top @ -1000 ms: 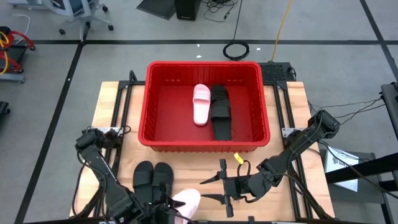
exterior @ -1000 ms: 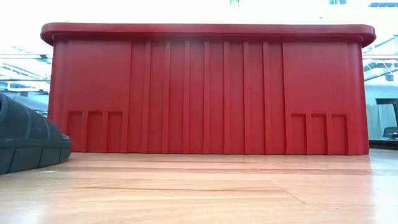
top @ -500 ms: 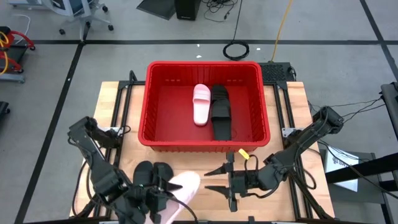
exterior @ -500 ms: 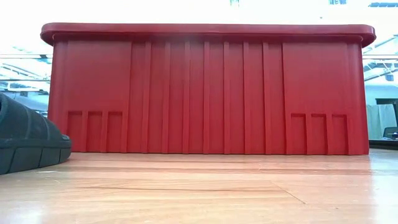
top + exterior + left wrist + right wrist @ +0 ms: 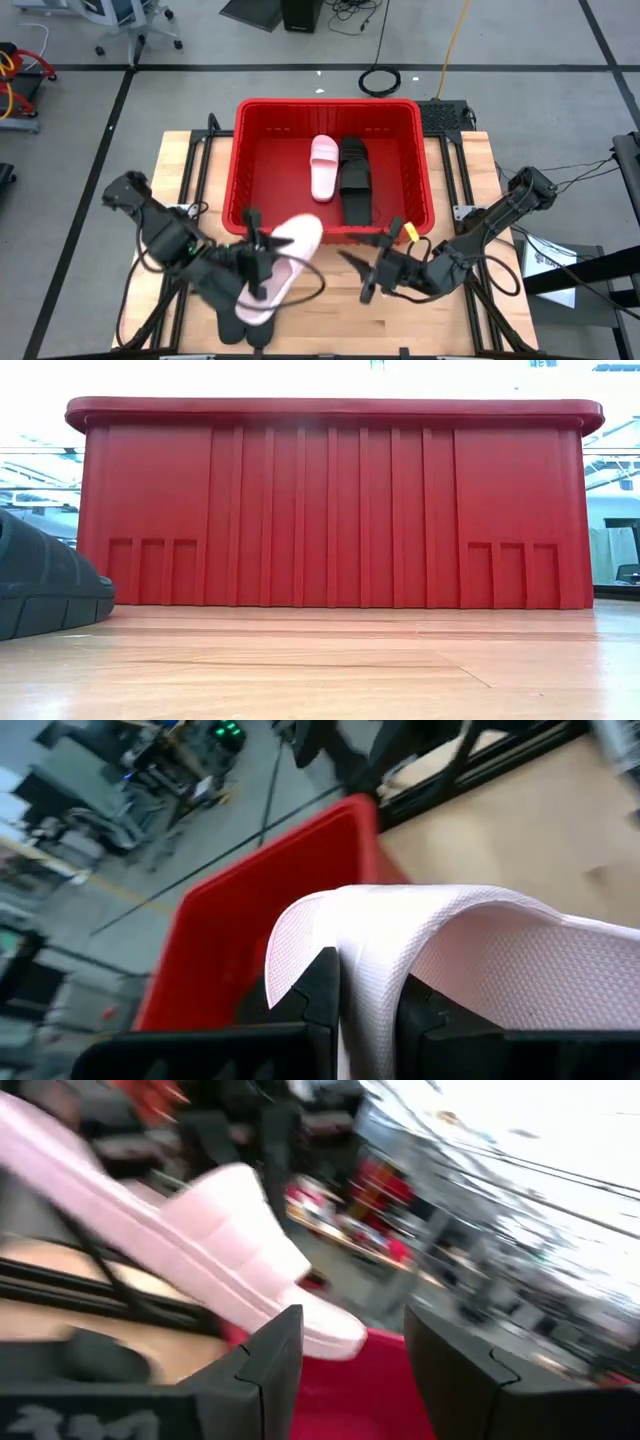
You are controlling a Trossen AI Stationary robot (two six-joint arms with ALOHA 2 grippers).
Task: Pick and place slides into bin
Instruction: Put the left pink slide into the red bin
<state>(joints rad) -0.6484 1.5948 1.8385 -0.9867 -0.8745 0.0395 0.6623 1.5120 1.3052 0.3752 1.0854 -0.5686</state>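
My left gripper [image 5: 260, 268] is shut on a pale pink slide [image 5: 280, 262] and holds it in the air just in front of the red bin's [image 5: 242, 170] near wall. In the bin a pink slide [image 5: 323, 167] and a black slide [image 5: 353, 182] lie side by side on the floor. Black slides [image 5: 232, 325] rest on their soles near the table's front edge, partly hidden under the lifted one; one of them [image 5: 40, 588] shows in the low view. My right gripper [image 5: 360, 276] hovers open to the right of the lifted slide, with nothing between its fingers. My left gripper pinches the pink slide's curved strap edge [image 5: 300, 935] between its two fingers [image 5: 322, 988]. The fingers come slanting down from the table's left. The slide is lifted clear of the table and tilted, its far end [image 5: 308, 232] near the bin's rim.
The bin's near wall [image 5: 330, 510] stands tall across the table's middle. Bare wood [image 5: 470, 160] lies to the right of the bin. Beyond the table are a floor, cables [image 5: 380, 80] and a chair base.
My left gripper has risen and gone toward the far edge and the bin, taking the pink slide with it. The slide has come up off the table and off the black slides near the front edge. My right gripper has rolled and moved a little up toward the bin.
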